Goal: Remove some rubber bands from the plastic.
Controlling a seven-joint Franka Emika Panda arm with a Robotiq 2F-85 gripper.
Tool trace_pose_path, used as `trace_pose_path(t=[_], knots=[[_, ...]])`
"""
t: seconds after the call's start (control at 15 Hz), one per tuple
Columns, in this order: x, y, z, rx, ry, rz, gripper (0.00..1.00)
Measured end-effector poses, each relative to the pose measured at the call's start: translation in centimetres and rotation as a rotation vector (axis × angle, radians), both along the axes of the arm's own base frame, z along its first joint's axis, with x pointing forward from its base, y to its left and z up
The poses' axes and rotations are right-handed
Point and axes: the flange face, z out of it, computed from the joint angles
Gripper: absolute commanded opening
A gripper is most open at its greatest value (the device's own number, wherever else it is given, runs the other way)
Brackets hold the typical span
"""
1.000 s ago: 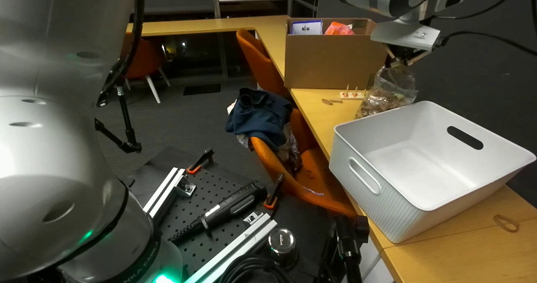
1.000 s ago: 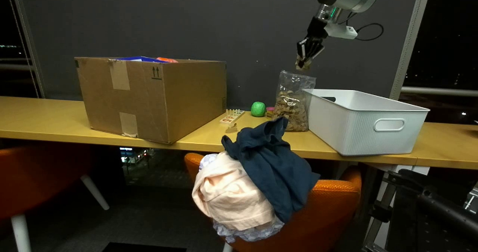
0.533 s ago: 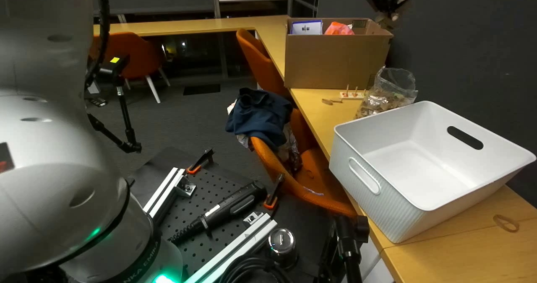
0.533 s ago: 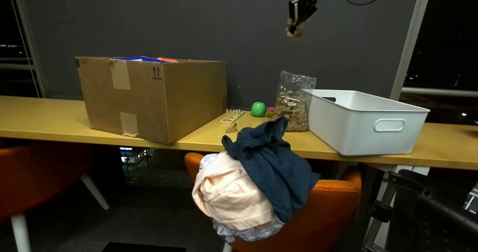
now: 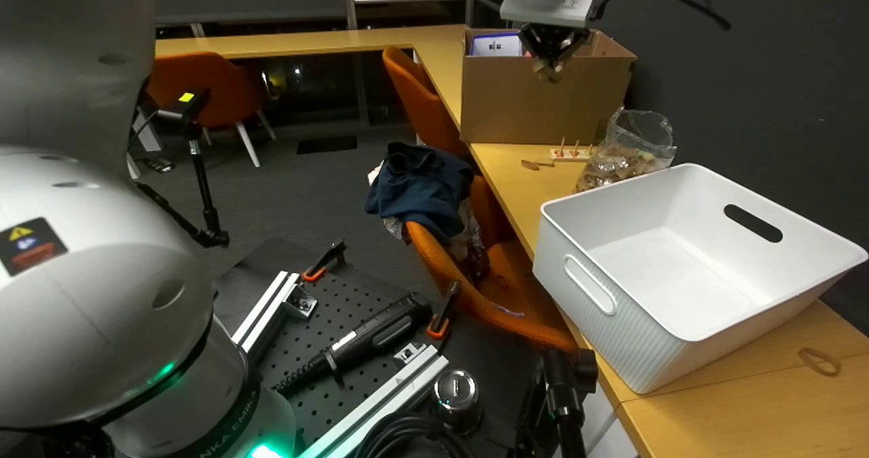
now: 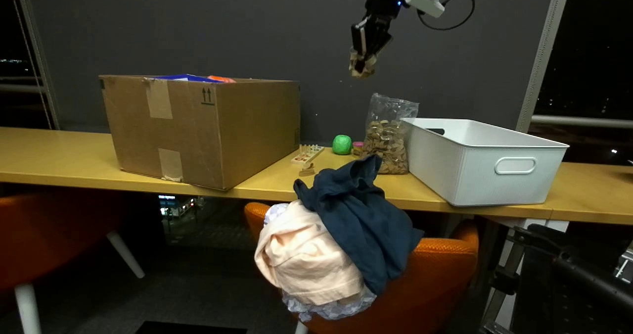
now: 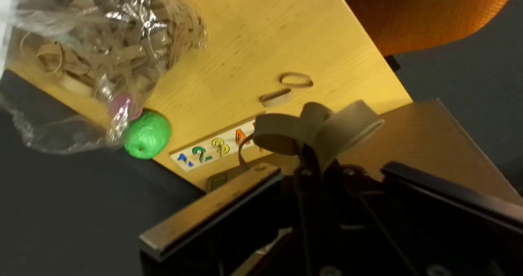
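Up there, the end effector (image 7: 314, 166) pinches rubber bands (image 7: 343, 129).
One nipped too loosely could slip onto the worktop (image 7: 241, 55).

We see a clear plastic bag (image 6: 389, 136), crinkly and glossy; bands (image 7: 350, 125) matt rubber; tub (image 5: 631, 336) smooth plastic, ribbed outside; box (image 6: 200, 131) matt cardboard; table (image 6: 64, 156) smooth, grained wood; clothes (image 6: 319, 255) creased cloth.
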Motion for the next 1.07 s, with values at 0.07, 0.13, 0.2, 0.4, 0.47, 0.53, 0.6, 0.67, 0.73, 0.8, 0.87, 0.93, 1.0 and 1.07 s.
trace_pose_path(t=[0.07,0.13,0.2,0.4,0.47,0.53,0.6,0.67,0.73,0.8,0.87,0.93,1.0,1.07], knots=[[0.2,0.2,-2.4,0.002,0.022,0.004,0.01],[0.4,0.3,-4.9,0.004,0.043,0.007,0.01],[0.7,0.6,-7.2,0.004,0.058,0.012,0.01],[1.4,1.2,-13.8,-0.020,0.091,0.034,0.01],[1.5,1.3,-15.6,-0.033,0.095,0.044,0.01],[1.7,1.4,-17.2,-0.047,0.095,0.055,0.01],[2.0,1.3,-18.6,-0.062,0.090,0.064,0.01],[2.2,1.2,-19.8,-0.079,0.086,0.071,0.01],[2.5,1.0,-20.8,-0.098,0.084,0.073,0.01],[2.8,0.7,-21.8,-0.114,0.086,0.077,0.01],[3.1,0.5,-22.6,-0.129,0.086,0.082,0.01],[3.4,0.5,-23.3,-0.137,0.086,0.086,0.01],[3.7,0.7,-23.8,-0.145,0.084,0.091,0.01],[4.1,1.0,-24.2,-0.151,0.077,0.096,0.01]])
